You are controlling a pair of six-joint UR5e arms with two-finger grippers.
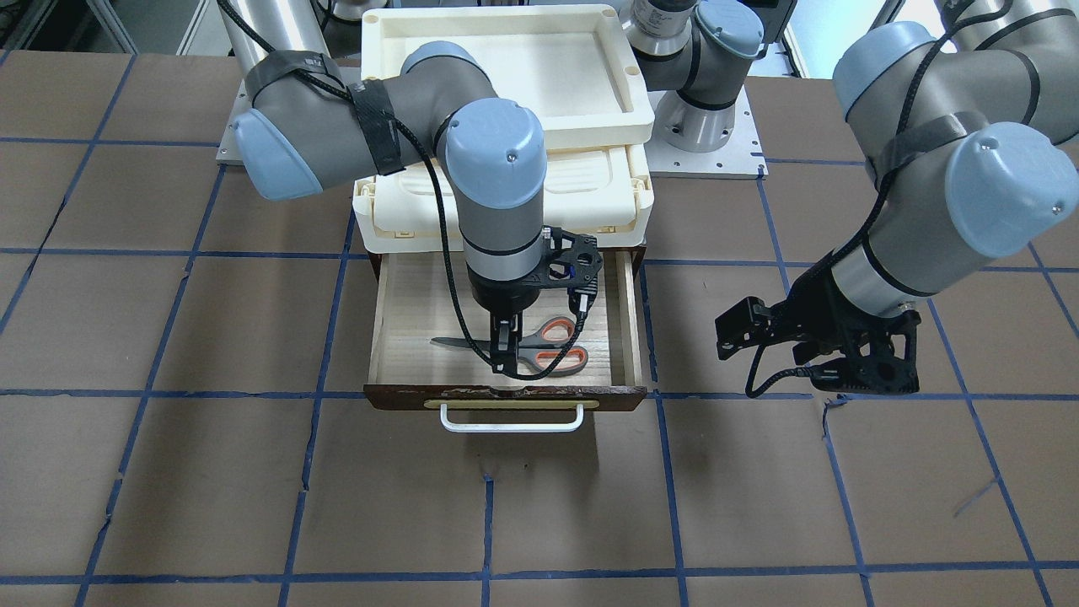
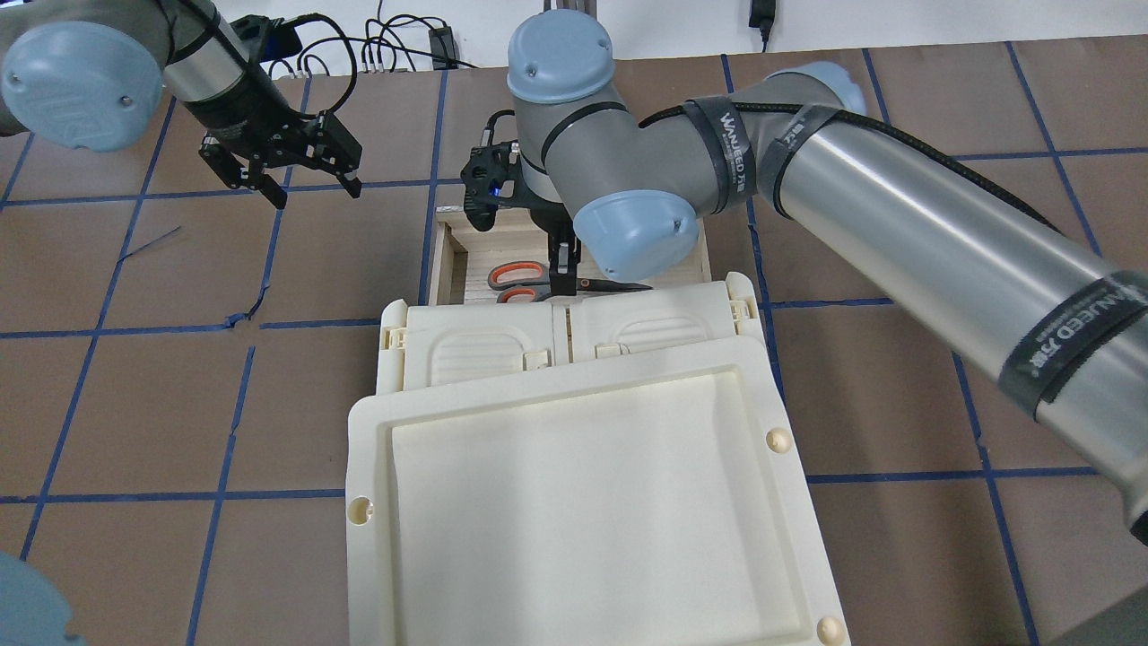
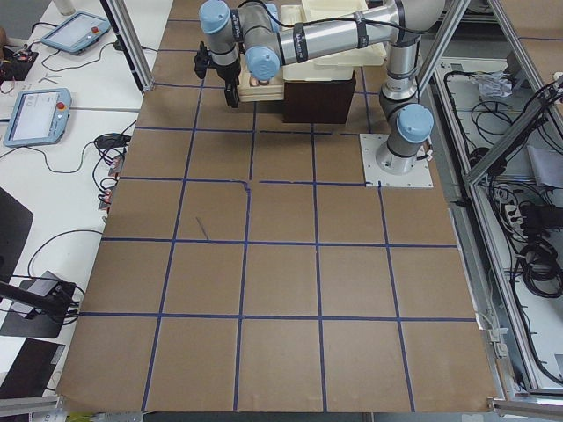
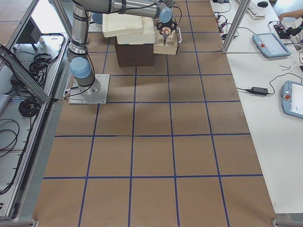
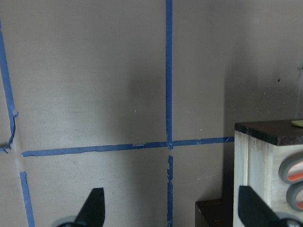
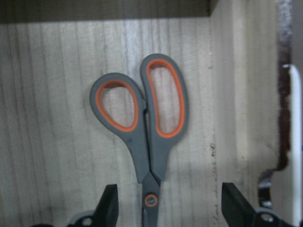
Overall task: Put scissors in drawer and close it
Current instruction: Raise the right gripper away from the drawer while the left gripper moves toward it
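Observation:
The scissors (image 1: pixel 552 346) lie flat on the floor of the open drawer (image 1: pixel 628 312), blades toward the view's left. They also show in the overhead view (image 2: pixel 520 280) and the right wrist view (image 6: pixel 147 123). My right gripper (image 1: pixel 504 358) reaches down into the drawer. In the right wrist view it (image 6: pixel 170 208) is open, with a finger on each side of the scissors' pivot and not touching it. My left gripper (image 2: pixel 314 188) is open and empty above the table beside the drawer. Its wrist view shows the drawer's side (image 5: pixel 265 156) and the scissors' loops (image 5: pixel 293 182).
The drawer's dark front panel (image 1: pixel 506 396) carries a white bar handle (image 1: pixel 512 421). A cream plastic case (image 1: pixel 506 202) sits on the cabinet above the drawer, with a cream tray (image 1: pixel 506 34) on top. Brown table with blue tape lines (image 1: pixel 253 472) surrounds it.

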